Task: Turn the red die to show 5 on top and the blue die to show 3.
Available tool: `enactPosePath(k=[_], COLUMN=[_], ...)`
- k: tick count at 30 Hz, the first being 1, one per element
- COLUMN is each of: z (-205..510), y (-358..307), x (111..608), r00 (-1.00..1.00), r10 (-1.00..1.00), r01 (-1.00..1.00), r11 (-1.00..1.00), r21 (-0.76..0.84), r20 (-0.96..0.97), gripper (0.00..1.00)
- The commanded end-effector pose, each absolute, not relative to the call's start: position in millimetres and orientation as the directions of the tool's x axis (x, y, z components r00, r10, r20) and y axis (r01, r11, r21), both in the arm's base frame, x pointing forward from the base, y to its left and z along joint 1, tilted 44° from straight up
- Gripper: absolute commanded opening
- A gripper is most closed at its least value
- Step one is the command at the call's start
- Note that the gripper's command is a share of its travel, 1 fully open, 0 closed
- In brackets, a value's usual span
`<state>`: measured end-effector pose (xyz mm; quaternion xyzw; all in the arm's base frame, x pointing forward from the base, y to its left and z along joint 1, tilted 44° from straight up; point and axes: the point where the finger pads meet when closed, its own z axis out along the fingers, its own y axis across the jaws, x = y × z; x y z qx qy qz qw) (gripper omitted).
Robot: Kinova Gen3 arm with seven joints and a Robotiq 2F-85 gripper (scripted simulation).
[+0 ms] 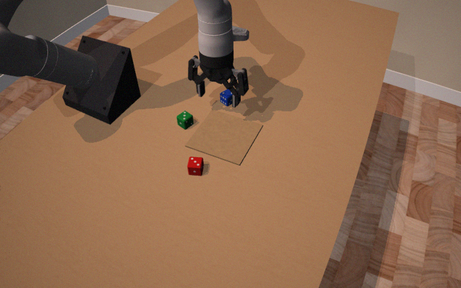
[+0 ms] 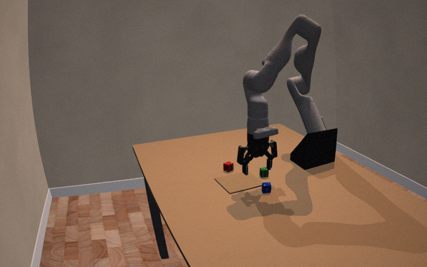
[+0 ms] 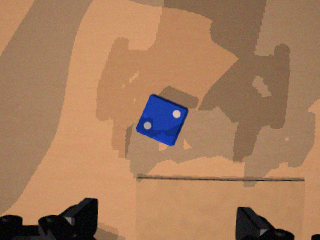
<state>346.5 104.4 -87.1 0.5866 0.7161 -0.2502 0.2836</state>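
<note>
The blue die (image 1: 225, 97) lies on the table just beyond the far edge of the thin tan mat (image 1: 224, 136), off the mat. In the wrist view the blue die (image 3: 162, 120) shows two pips on top, and the mat (image 3: 220, 216) lies below it. My gripper (image 1: 218, 95) is open and empty. It points down and hovers above the blue die, which shows ahead of the fingers and not between them. The red die (image 1: 195, 165) lies on the table off the mat's near left corner. The green die (image 1: 185, 119) lies left of the mat.
The arm's black wedge-shaped base (image 1: 101, 81) stands at the table's far left. In the exterior view the gripper (image 2: 257, 168) hangs near the mat's far edge, with the blue die (image 2: 266, 187), the green die (image 2: 263, 172) and the red die (image 2: 228, 166) around it.
</note>
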Motion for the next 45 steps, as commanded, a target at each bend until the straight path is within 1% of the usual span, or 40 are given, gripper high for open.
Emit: enactPosePath(k=[1,9,20,35,38,41,43,45], z=[-86.5,-71.4,-20.3,-15.7,-13.1,-5.9,-5.9,1.7], y=[105.6,120.2,169.5,173.5,171.2,164.7,164.7,157.6], x=[346.7,344.3,336.2,335.6,337.8,343.5,343.5,349.2], r00=[-0.151,-0.151,-0.151,-0.149,-0.124,-0.053,-0.053,0.022], r10=[0.699,0.699,0.699,0.699,0.704,0.715,0.715,0.723], r01=[0.982,0.982,0.982,0.982,0.986,0.992,0.992,0.993], r11=[0.188,0.188,0.188,0.186,0.168,0.117,0.117,0.062], r21=[-0.025,-0.025,-0.025,-0.023,-0.005,0.044,0.044,0.096], r20=[-0.699,-0.699,-0.699,-0.699,-0.699,-0.697,-0.697,-0.691], gripper=[1.0,1.0,1.0,1.0,1.0,1.0,1.0,1.0])
